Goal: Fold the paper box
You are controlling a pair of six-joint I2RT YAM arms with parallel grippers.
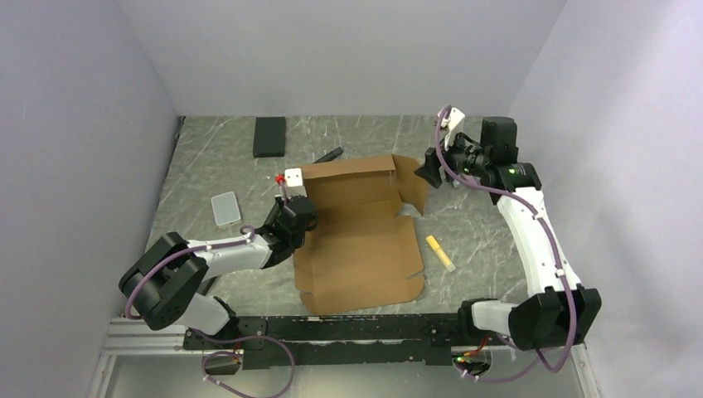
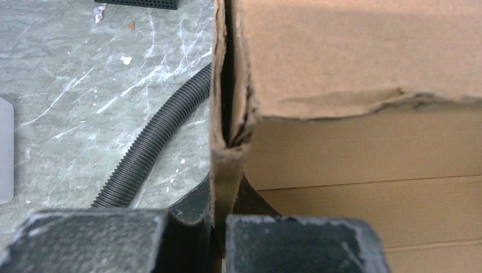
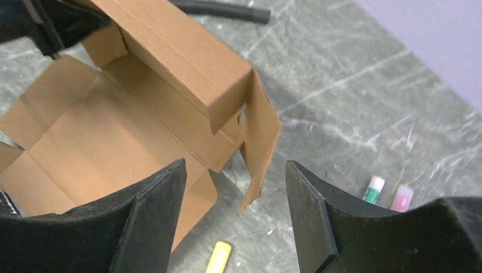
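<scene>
One paper box point(image 1: 358, 240) lies in the middle of the counter point(image 1: 485, 236), long axis running from your near edge toward the far side, its raised wall at the far end. Your left jaws pinch its left side flap; your right jaws gape above its right flap.

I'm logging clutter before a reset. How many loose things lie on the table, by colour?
Brown: 1, the paper box
Black: 2, flat block and ribbed hose
Yellow: 1, yellow stick
Clear: 1, clear plastic tile
Green and white: 1, green-tipped piece
Pink: 1, pink piece
Total: 7
</scene>
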